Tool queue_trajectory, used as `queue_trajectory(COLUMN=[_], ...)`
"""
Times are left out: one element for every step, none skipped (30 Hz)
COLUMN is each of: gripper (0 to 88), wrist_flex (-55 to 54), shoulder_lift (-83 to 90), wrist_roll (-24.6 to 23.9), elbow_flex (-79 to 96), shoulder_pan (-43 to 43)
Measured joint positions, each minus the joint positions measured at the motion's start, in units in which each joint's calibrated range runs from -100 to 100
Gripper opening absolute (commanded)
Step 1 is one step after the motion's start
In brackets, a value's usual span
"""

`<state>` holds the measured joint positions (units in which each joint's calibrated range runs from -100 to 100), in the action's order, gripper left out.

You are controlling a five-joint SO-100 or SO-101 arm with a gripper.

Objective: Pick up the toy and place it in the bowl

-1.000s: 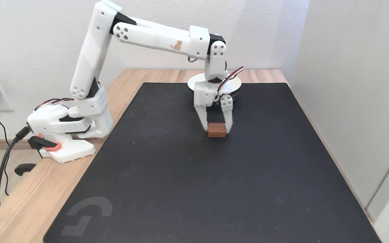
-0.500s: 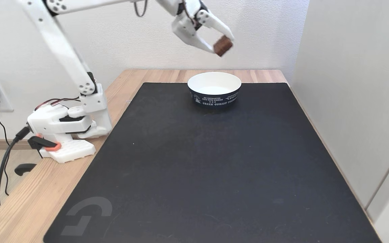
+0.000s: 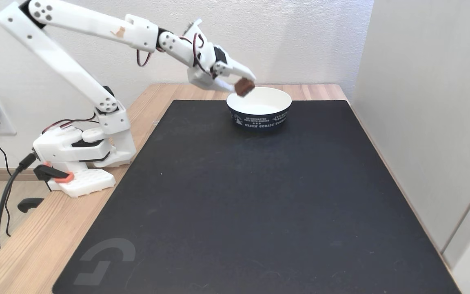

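The bowl (image 3: 259, 118) has white words going around its dark side. The bottom line looks like "GREEN FOREST", and the small lines above it are too tiny to read. The black mat (image 3: 259, 204) has a gray logo (image 3: 105, 261) in its near left corner, shaped like a "G".

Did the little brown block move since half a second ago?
Yes. The block, gripped in the claw, came down and a bit left, from high above the bowl to just over its left rim.
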<state>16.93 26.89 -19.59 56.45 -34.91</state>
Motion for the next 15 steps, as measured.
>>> queue_trajectory(gripper=[27.8, 32.6, 36.3, 37.4, 37.4, 37.4, 37.4, 37.4, 37.4, 37.4, 37.4, 37.4, 37.4, 36.8, 32.2], wrist_flex=[-0.08, -0.17, -0.17, -0.17, -0.17, -0.17, -0.17, -0.17, -0.17, -0.17, -0.17, -0.17, -0.17, -0.17, -0.17], shoulder_lift=[0.0, 0.08, 0.08, 0.08, 0.08, 0.08, 0.08, 0.08, 0.08, 0.08, 0.08, 0.08, 0.08, 0.33, 0.58], wrist_roll=[0.0, 0.0, 0.0, 0.0, 0.0, 0.0, 0.0, 0.0, 0.0, 0.0, 0.0, 0.0, 0.0, 0.0, 0.0], elbow_flex=[0.09, 0.38, 0.66, 1.32, 1.89, 2.36, 2.36, 2.36, 2.36, 2.36, 2.36, 2.36, 2.36, 2.36, 2.36], shoulder_pan=[0.08, -0.17, -0.58, -0.67, -0.67, -0.33, -0.33, -0.25, -0.25, -0.33, -0.42, -0.58, -0.58, -0.67, -0.75])
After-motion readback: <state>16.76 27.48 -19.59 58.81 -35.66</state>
